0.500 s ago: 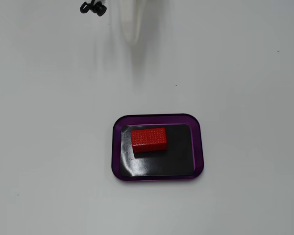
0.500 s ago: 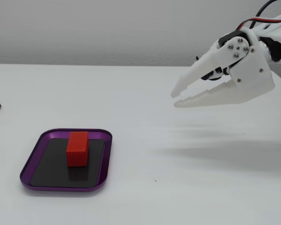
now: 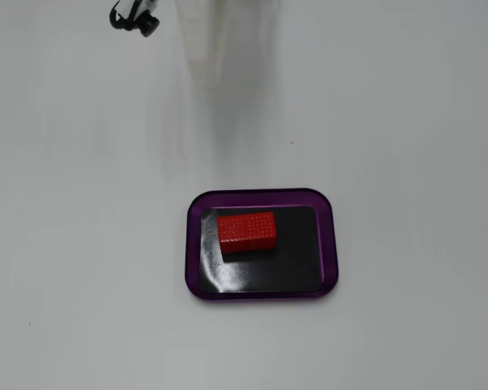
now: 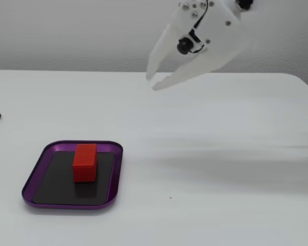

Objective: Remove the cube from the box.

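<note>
The cube (image 3: 246, 230) lies flat on the black floor of the box (image 3: 331, 244), toward its upper-left corner in a fixed view, free on all sides. My pincer (image 4: 153, 82) hangs nearly closed and empty, well above the bench (image 4: 220, 154).

Bare lab-style setup, plain white table (image 4: 220, 154), blank white wall (image 4: 66, 31)

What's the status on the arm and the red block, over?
Gripper nearly closed, high, right of the box. Cube on box floor. Path clear.
</note>
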`<state>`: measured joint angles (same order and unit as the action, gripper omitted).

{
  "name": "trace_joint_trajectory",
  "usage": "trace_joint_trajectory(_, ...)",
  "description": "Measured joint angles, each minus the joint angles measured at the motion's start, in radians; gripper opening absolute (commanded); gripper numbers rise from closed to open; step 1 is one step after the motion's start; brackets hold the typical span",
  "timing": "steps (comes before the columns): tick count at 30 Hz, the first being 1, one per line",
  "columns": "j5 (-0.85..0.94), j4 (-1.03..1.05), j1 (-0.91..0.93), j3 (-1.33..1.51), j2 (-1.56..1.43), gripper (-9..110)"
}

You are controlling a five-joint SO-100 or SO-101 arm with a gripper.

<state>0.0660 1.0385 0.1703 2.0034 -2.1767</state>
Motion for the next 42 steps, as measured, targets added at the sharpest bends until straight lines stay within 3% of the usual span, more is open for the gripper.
trace_joint_trajectory(9, 0.003, 0.084, -0.003, -0.259, 0.273, 23)
trace_joint_trajectory(33, 0.009, 0.158, -0.114, -0.741, 0.968, 23)
trace_joint_trajectory(42, 0.009, 0.158, -0.11, -0.842, 1.098, 23)
